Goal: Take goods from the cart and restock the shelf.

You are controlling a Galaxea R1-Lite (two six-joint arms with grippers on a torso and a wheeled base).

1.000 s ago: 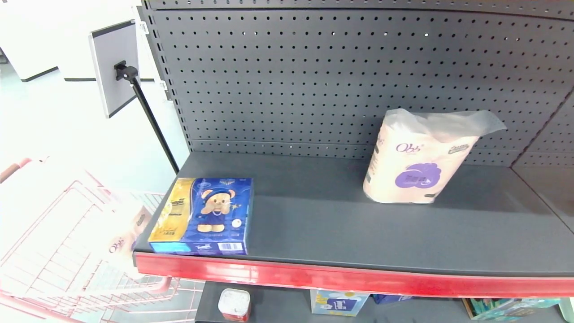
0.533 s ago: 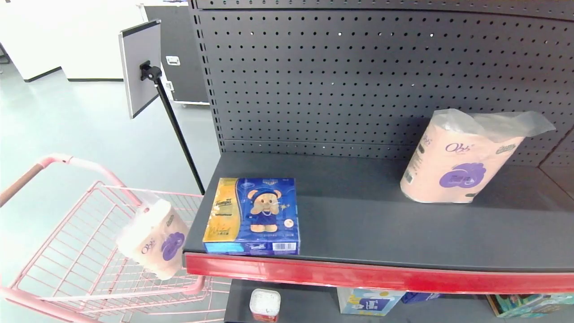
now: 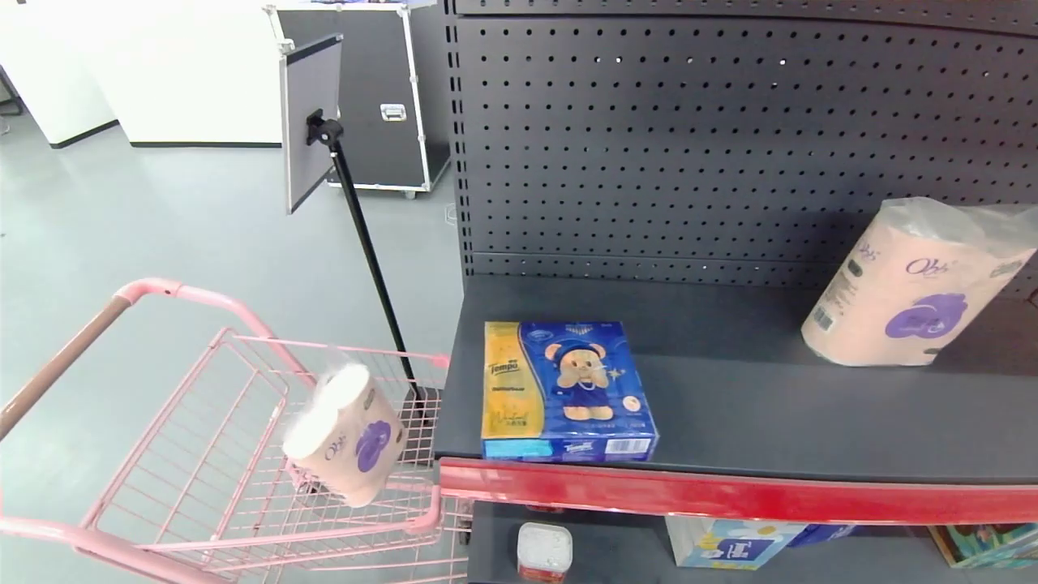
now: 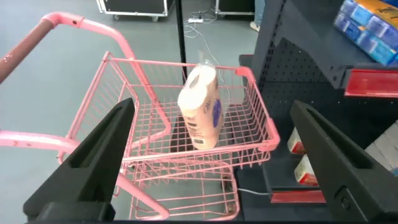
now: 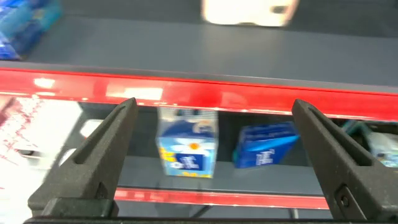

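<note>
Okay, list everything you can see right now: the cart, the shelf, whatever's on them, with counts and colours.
shopping cart: 1, pink, left of the shelf
roll pack in cart: 1, peach with purple print, inside the basket
roll pack on shelf: 1, peach with purple print, right end, near the back
tissue box: 1, blue and yellow with a bear, flat at the shelf's front left corner
shelf: 1, dark grey with a red front strip, pegboard behind
cans: 2, white tops, lower shelf
light blue box: 1, lower shelf
dark blue pack: 1, lower shelf, beside that box
sign board: 1, grey on a black stand, behind the cart
cases: 2, black, on the floor farther back
left gripper: 1, black, open, above the cart
right gripper: 1, black, open, facing the red strip
</note>
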